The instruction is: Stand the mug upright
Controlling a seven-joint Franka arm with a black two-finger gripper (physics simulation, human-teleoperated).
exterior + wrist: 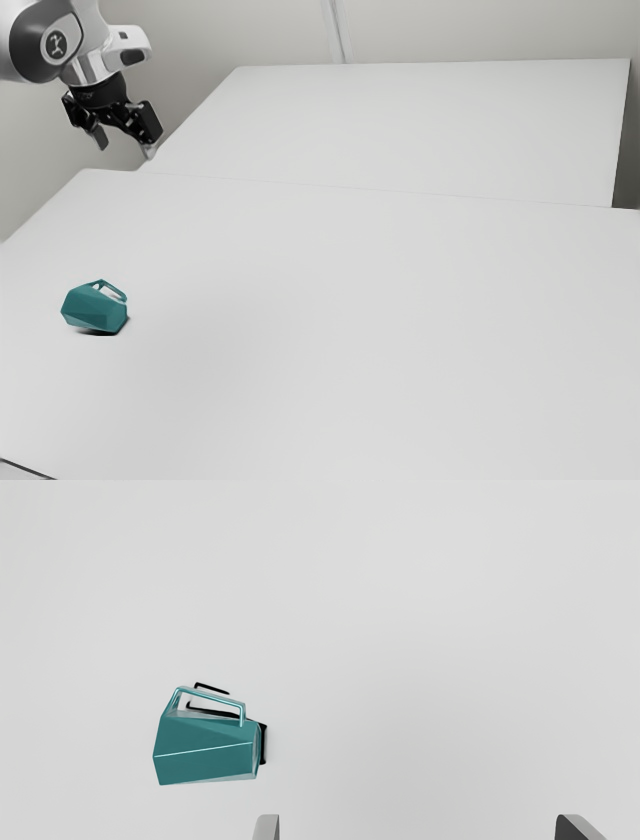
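the white tabletop (pixel 350 330) takes up most of what i can see, running wide and bare around the one thing on it, and past its far edge lies a second pale surface (pixel 430 125), also with nothing on it. the robot arm (pixel 88 45) comes in at the far end of the exterior view's left, hand pointing down, held well up off the tabletop, i'd guess so it can look over the work and swing without knocking anything. its jaws stand wide apart with nothing between them, which would leave room for taking something in. the teal mug (pixel 95 307) is on the tabletop toward the exterior view's left, lying on its side, so it isn't upright as wanted. from the hand's own camera it sits off to one side of the gap, past one of the fingertips, so i think the hand must shift across before it goes down. the body has flat facets, one broad end and one slimmer, and those flats probably keep it from rolling; i can't tell for sure which end is the mouth. smallest is the thin handle (pixel 212 696), raised along the far side, where it might catch a finger during the turn.
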